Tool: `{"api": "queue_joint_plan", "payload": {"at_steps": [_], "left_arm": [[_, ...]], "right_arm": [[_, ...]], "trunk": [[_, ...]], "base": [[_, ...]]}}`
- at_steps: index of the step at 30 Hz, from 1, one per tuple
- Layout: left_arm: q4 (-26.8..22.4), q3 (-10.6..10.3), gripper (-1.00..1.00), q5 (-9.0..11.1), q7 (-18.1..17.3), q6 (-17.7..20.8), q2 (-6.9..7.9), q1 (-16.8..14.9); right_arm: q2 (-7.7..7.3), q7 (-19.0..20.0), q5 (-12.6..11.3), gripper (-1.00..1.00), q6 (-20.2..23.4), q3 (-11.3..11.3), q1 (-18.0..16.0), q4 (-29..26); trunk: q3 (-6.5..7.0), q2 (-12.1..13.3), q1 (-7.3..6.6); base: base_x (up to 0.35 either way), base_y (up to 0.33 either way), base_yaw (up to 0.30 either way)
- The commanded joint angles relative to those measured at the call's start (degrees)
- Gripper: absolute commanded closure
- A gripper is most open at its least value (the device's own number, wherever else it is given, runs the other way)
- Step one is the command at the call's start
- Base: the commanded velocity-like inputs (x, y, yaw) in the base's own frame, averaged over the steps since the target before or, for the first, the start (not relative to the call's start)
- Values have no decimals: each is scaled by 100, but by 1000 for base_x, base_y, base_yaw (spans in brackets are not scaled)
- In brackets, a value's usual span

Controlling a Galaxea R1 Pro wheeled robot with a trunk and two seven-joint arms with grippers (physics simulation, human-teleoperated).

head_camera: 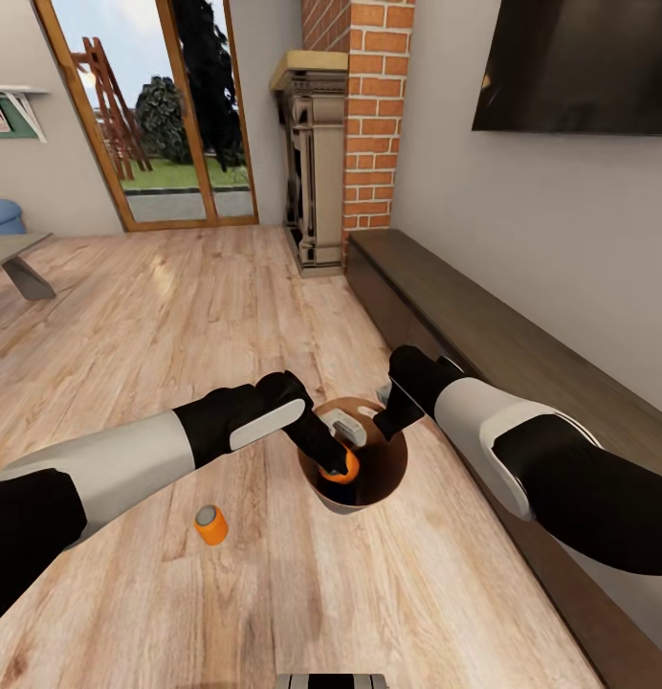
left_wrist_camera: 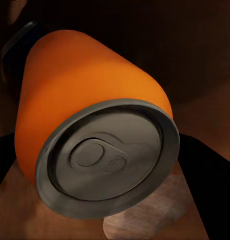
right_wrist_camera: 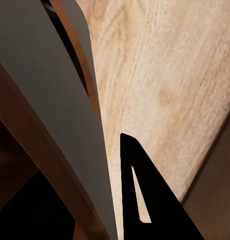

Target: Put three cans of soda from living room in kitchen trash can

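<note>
Floor: light wood planks [head_camera: 178,316], running from the robot's base to the glazed door.

Second orange can [head_camera: 211,525]: upright on the planks near the left forearm, apart from the bin.

Trash can [head_camera: 393,474]: round, brown inside, pale outside, on the floor just beside the long dark cabinet [head_camera: 484,335].

Left gripper [head_camera: 339,466]: inside the bin mouth, clenched on an orange soda can [head_camera: 342,466]. The left wrist view shows that can [left_wrist_camera: 95,125] tilted, grey top with pull-tab facing the camera, brown bin interior behind.

Right gripper [head_camera: 388,413]: at the bin's far rim. The right wrist view shows the pale bin wall [right_wrist_camera: 50,125] beside one dark finger [right_wrist_camera: 144,195], planks beyond; whether it grips the rim, cannot tell.

Beyond: brick column [head_camera: 374,115], fireplace [head_camera: 317,163], wall screen [head_camera: 580,62]. Open floor lies leftward.
</note>
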Motion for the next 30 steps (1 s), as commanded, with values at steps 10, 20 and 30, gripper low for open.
{"api": "queue_joint_plan", "payload": {"at_steps": [10,20,30], "left_arm": [[306,-8,-100,-128,20,0,11,5],[303,-9,-100,-123,16,0,54,5],[237,-8,-100,-192,-2,0,97,33]], "right_arm": [[3,12,-295,100,61,-224,-2,-4],[3,12,-295,100,61,-222,-2,-4],[3,12,-295,100,61,-226,-2,-4]], "trunk": [[1,0,-1],[1,0,-1],[1,0,-1]], "base": [[0,0,0],[0,0,0],[0,0,0]]}}
